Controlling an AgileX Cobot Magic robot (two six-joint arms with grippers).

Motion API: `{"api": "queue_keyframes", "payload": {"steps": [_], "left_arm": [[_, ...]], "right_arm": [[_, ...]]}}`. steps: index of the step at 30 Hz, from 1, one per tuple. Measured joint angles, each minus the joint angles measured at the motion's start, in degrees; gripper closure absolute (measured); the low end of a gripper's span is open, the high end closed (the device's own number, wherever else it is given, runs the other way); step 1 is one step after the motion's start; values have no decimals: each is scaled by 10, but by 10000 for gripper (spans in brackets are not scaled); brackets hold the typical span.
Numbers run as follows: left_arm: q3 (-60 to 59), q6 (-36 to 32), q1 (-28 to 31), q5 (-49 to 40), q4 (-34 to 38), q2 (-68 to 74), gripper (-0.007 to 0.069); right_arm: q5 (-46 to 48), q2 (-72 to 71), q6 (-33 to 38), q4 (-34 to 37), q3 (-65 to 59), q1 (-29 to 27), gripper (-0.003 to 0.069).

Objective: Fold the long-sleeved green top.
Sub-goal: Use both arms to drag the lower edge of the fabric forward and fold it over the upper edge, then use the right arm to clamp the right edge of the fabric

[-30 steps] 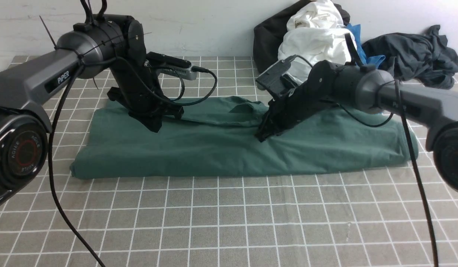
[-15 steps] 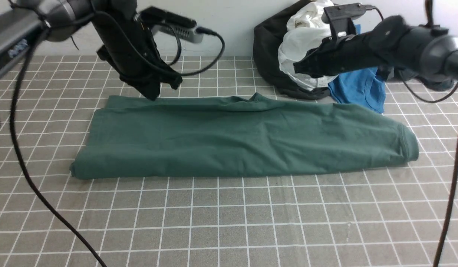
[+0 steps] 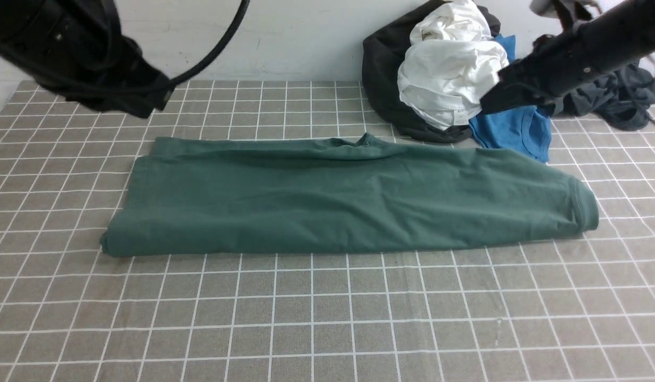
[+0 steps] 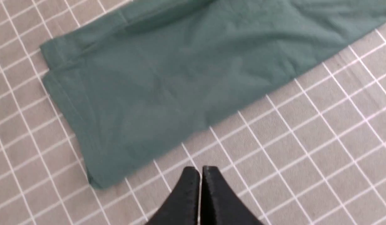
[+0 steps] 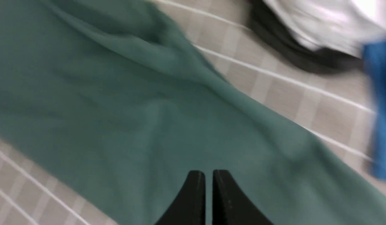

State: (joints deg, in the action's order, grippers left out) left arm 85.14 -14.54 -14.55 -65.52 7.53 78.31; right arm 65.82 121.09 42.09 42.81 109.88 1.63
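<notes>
Left gripper (image 4: 200, 175) first: fingers pressed tight together, nothing pinched between them. It's hanging high over the checked table cover (image 3: 327, 318). Below and ahead of those tips lies the left short end of the green long-sleeved top (image 3: 348, 201), with the stacked layers showing at its edge.

Over to the right gripper (image 5: 208, 178): fingers drawn in to a sliver of a gap, and they're empty too. The wrist view is blurred, but green fabric fills the space under the tips. The front view has this gripper up in the air, over towards the blue tank top (image 3: 513, 130), well clear of the cloth.

So neither arm is touching the top. It lies flat as a long band across the cover, between the two grippers and below both.

Out past the right jaws there's a heap of laundry: a white garment (image 3: 449, 74) on a black one (image 3: 383, 79), and a dark grey garment (image 3: 608, 90) beyond.

How will it handle? Soft, limp and light, I'd say, several layers deep. It looks likely to sag between two holds and shed a layer if pinched shallowly. The best bet looks like the two corners of one short end, biting through every layer, then carrying that end across to the other.
</notes>
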Motion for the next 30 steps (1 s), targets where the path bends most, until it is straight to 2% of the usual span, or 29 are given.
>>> {"api": "queue_keyframes", "payload": {"steps": [1, 2, 3, 4, 8, 11, 14, 19, 21, 25, 27, 29, 30], "left_arm": [[-58, 0, 0, 29, 0, -37, 632], [-64, 0, 0, 36, 0, -46, 632], [-116, 0, 0, 62, 0, -84, 632], [-122, 0, 0, 68, 0, -93, 632], [-214, -2, 0, 112, 0, -191, 632], [-267, -25, -1, 119, 1, -263, 632], [-296, -42, -1, 122, 0, -296, 632], [-363, -81, -1, 154, -27, -355, 632], [-383, -83, -1, 165, -50, -363, 632], [-401, -68, -1, 167, -80, -370, 632], [-417, -48, -1, 166, -92, -378, 632], [-433, -18, -1, 166, -97, -393, 632], [-443, -1, -1, 166, -99, -402, 631]], "right_arm": [[-18, 23, 43, 44, 0, 26, 664], [-23, 29, 47, 47, 0, 29, 666], [-50, 52, 82, 67, 0, 57, 670], [-54, 55, 90, 70, 0, 64, 671], [-179, 122, 219, 84, 1, 129, 672], [-298, 179, 345, 90, 21, 161, 672], [-349, 208, 379, 103, 44, 168, 672], [-539, 252, 391, 253, 90, 166, 666], [-570, 239, 397, 315, 93, 157, 652], [-527, 191, 397, 325, 84, 134, 615], [-424, 124, 359, 254, 68, 111, 581], [-330, 76, 280, 142, 63, 94, 554], [-273, 51, 217, 62, 63, 88, 538]]}}
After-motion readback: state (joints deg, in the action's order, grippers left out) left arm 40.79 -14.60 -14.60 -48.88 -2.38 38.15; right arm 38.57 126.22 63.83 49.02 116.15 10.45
